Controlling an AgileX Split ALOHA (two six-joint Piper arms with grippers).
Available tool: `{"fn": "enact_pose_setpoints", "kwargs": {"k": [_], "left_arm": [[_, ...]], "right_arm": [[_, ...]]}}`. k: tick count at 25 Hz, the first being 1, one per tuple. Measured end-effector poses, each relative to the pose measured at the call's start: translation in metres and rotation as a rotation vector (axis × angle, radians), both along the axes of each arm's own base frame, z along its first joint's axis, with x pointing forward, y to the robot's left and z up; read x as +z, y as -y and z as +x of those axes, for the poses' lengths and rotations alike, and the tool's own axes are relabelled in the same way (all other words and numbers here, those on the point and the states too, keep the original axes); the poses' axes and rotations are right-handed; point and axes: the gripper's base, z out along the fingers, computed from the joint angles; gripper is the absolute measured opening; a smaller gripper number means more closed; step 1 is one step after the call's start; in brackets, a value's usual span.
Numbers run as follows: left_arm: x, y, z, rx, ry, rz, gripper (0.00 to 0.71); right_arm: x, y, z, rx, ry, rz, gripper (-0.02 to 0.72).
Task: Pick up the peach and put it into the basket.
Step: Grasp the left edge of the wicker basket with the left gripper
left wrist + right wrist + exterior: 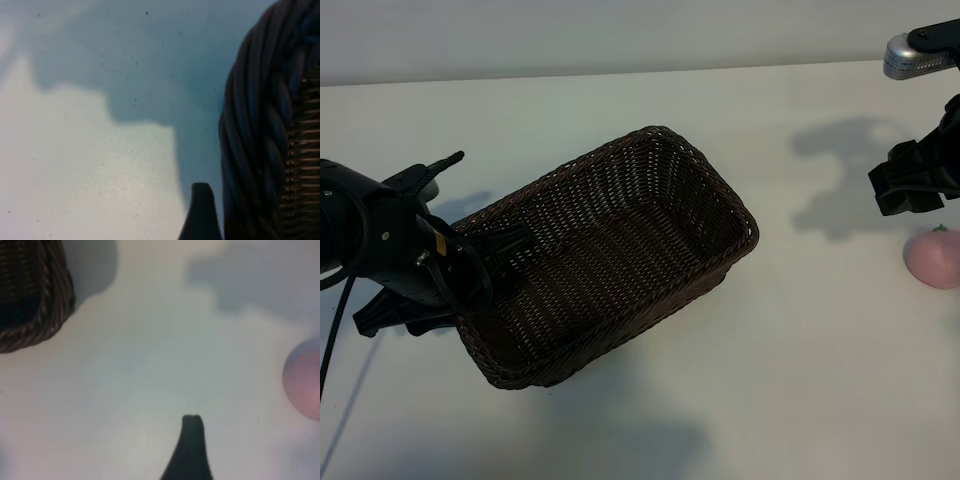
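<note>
Exterior view: peach [933, 258] lying on white bench [800, 360] just below right end effector [912, 187], hovering wide open and empty, well right of basket [610, 250], left end effector [470, 262] closing at basket's left rim, right wrist view: peach [304, 385] sitting beside one fingertip [192, 427], untouched.

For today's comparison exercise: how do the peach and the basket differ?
The peach is small, round, smooth and pale pink; the basket is large, rectangular, woven and dark brown. The peach lies at the right edge below the right gripper; the basket sits centrally, against the left gripper. Both rest on the table.
</note>
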Motion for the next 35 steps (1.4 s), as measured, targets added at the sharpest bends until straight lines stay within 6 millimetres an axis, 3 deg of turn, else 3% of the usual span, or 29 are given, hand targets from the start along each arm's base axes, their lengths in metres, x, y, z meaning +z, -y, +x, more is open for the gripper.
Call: {"fn": "enact_pose_setpoints", "kwargs": {"k": [35], "left_arm": [[-0.025, 0.0, 0.004, -0.027, -0.073, 0.072, 0.575]], "right_arm": [[-0.001, 0.0, -0.002, 0.005, -0.027, 0.0, 0.594]]}}
